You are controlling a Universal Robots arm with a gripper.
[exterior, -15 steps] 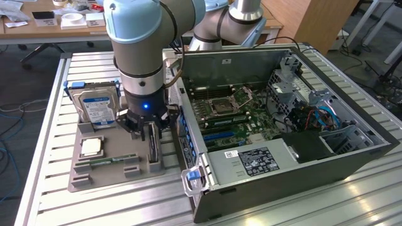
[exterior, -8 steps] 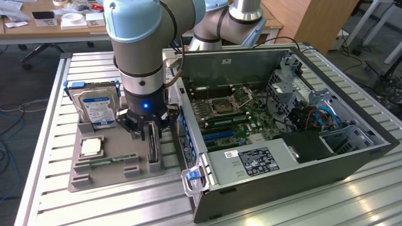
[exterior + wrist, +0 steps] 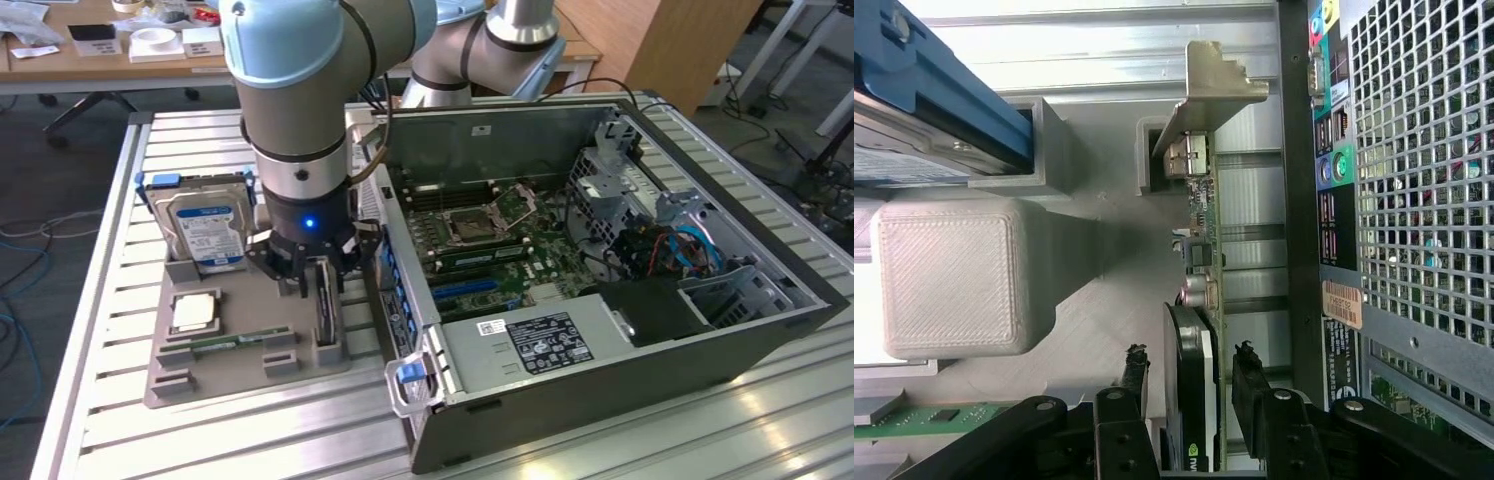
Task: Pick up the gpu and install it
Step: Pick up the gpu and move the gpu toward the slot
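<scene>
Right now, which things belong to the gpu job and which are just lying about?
Job: gpu, on edge in the tray; fingers, open, either side of it; open case.
Lying about: hard drive, CPU, memory stick, all in the tray.

The arm (image 3: 300, 150) is hiding one side of the hard drive (image 3: 203, 235) and the top of the gpu (image 3: 327, 325) at the holder's (image 3: 200, 388) edge. The wrist view's border is cutting off the gpu's fan end and the memory stick (image 3: 914, 420).
</scene>
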